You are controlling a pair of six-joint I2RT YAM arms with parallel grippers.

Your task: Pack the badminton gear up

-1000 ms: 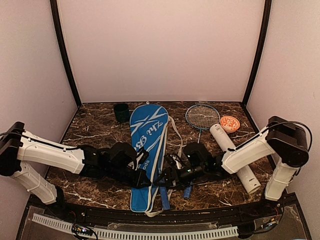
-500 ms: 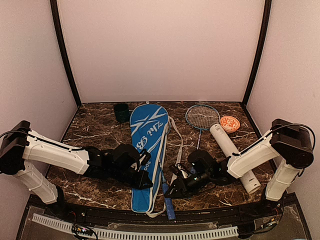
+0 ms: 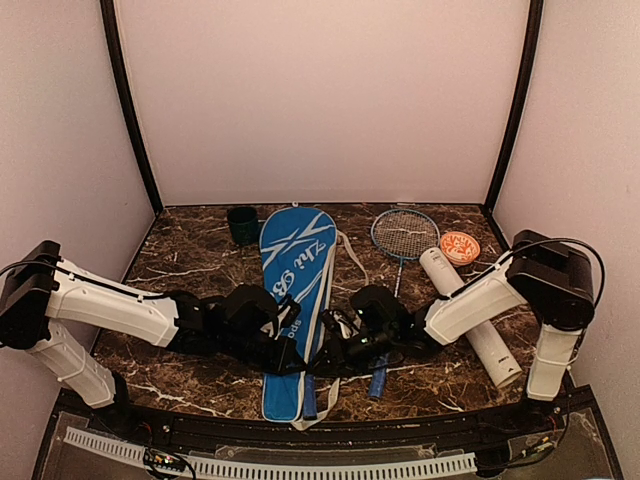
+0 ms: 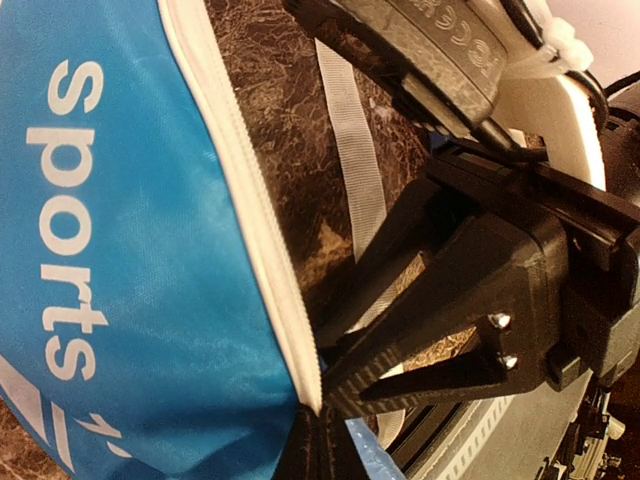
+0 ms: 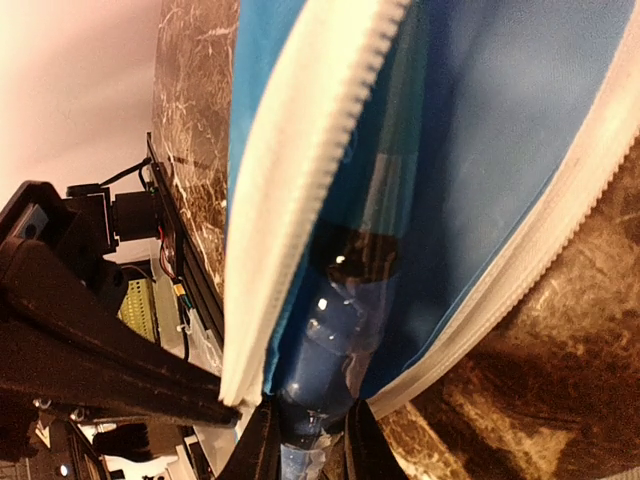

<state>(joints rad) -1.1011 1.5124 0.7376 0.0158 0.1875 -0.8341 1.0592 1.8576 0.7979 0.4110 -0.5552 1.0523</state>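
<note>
Racket handle (image 5: 322, 395), half hidden in the bag (image 5: 500, 130), is clamped by right fingers (image 5: 258, 452); barely visible left fingers (image 4: 316, 452) pinch its rim

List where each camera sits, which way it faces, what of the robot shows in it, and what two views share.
Top external: above and behind the bases, facing down over the table; both arms show.
Left wrist: on the left arm, facing along the left gripper, which pinches the zipper edge of the blue racket bag.
Right wrist: on the right arm, facing into the bag's opening; the right gripper holds a racket handle.
Shared: both wrist views show the bag's white zipper edge.
</note>
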